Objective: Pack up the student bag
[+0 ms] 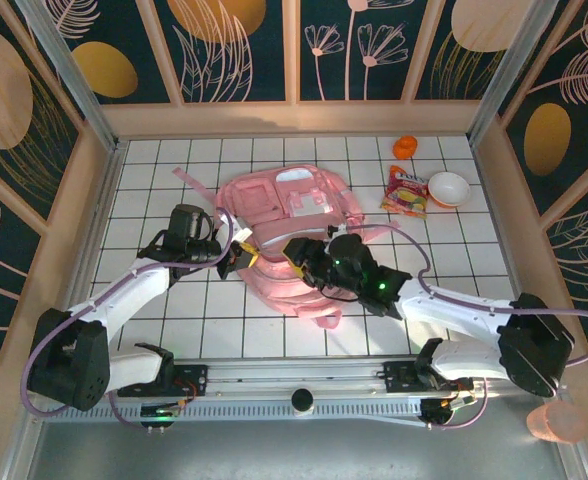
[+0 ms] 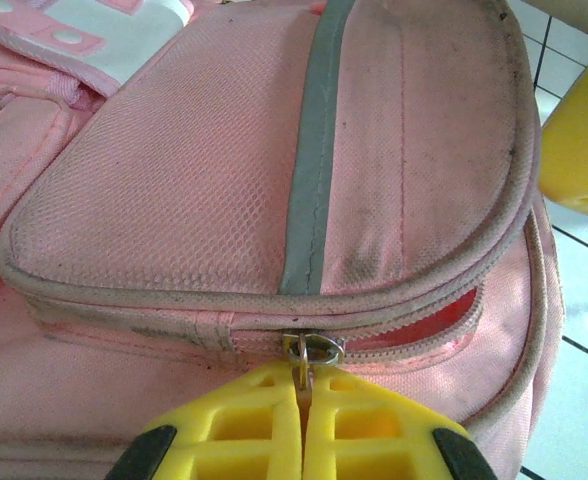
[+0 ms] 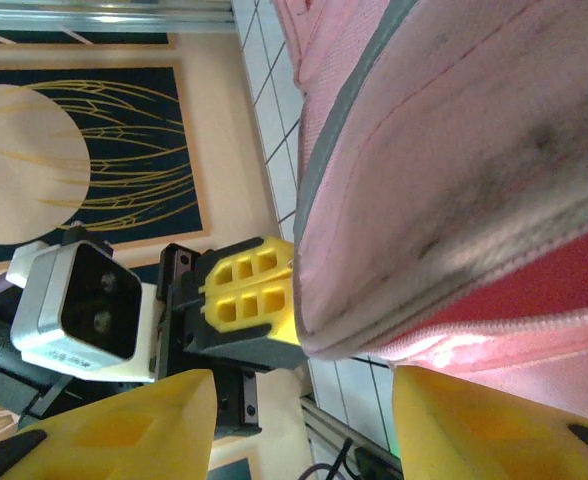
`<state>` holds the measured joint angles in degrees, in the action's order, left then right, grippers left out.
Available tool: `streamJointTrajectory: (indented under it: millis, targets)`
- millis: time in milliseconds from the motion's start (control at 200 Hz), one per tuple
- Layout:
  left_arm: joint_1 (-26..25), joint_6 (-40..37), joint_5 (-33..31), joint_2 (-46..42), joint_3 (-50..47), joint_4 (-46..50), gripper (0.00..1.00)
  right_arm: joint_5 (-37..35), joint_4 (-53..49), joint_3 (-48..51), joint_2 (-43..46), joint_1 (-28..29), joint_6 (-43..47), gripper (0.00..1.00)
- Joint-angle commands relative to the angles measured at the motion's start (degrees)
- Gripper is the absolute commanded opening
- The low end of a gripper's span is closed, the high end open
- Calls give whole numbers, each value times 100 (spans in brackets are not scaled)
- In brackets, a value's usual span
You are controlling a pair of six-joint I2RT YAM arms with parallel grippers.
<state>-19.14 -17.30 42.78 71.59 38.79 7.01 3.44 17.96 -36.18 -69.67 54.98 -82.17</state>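
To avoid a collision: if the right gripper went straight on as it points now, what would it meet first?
Probably the student bag: its piped edge lies just ahead of the right gripper, jaws open.

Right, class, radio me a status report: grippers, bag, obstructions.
Left gripper shut on zip pull of student bag. Right gripper open, fingers either side of the bag's edge. Snack packet and bowl sit apart, far right.

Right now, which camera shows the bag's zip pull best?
Left wrist: the zip pull is close up, pinched in the shut left gripper. Top external is too far to tell it; right wrist shows that gripper against the student bag, pull hidden.
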Motion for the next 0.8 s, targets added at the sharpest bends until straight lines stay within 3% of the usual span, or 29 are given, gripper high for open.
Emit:
streamJointTrajectory:
  millis: [0, 160, 480, 676, 791]
  targets:
    - [-29, -136, 80, -119, 68, -41, 0, -299, 674, 140, -132, 36, -425, 48]
    - [-90, -177, 118, -102, 85, -16, 0, -415, 937, 98, -385, 38, -447, 39]
    - [-353, -348, 217, -154, 169, 248, 0, -557, 1420, 115, -913, 26, -529, 2]
    - [-608, -376, 506, -192, 277, 446, 0, -575, 1411, -98, -1100, -55, -370, 0]
    - [-748, -23, 795, -293, 289, 195, 0, -517, 1486, -171, -1187, -119, -287, 0]
